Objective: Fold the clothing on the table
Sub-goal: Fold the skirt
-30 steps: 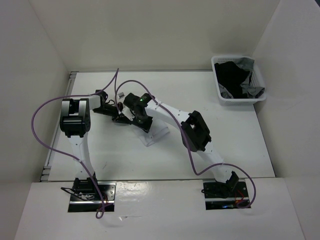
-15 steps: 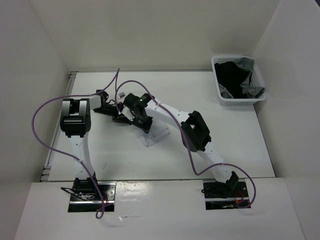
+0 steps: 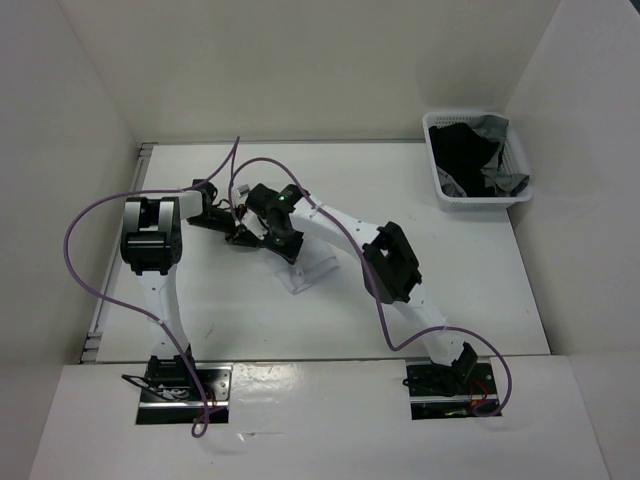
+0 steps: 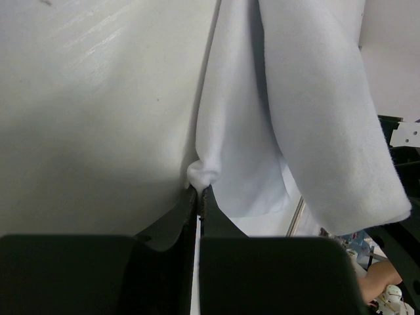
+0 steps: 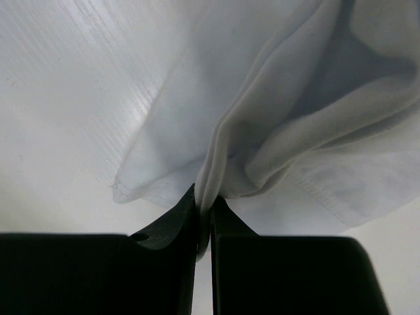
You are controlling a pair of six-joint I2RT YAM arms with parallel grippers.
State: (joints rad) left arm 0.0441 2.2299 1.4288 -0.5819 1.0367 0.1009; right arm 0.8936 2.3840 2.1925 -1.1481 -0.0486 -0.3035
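White table point(image 3: 500, 300), left gripper point(image 4: 199, 190) and right gripper point(image 5: 203, 197) both pinched tight on the white garment point(image 4: 315, 131), 10 o'clock of centre.

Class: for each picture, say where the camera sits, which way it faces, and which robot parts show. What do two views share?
Top external: high behind the robot, looking down on the table; left arm and right arm show whole.
Left wrist: on the left arm, looking along the left gripper, shut on the clothing.
Right wrist: on the right arm, looking along the right gripper, shut on a fold.
Shared: both wrist views show the clothing.
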